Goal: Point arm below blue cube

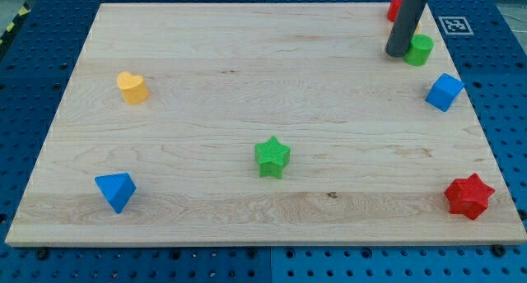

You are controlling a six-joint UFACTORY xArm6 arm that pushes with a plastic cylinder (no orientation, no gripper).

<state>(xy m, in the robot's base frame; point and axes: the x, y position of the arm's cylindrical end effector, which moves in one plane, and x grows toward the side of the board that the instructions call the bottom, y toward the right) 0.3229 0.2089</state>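
The blue cube (445, 91) sits near the board's right edge, in the upper half of the view. My tip (397, 53) is the lower end of a dark rod coming down from the view's top right. It rests up and to the left of the blue cube, touching or nearly touching the left side of a green cylinder (419, 49). The cube stands apart from the tip, with bare wood between them.
A red block (395, 6) shows partly behind the rod at the top right. A red star (469, 196) lies at the bottom right, a green star (272, 157) at the centre, a blue triangle (115, 191) at the bottom left, a yellow heart (132, 87) at the upper left.
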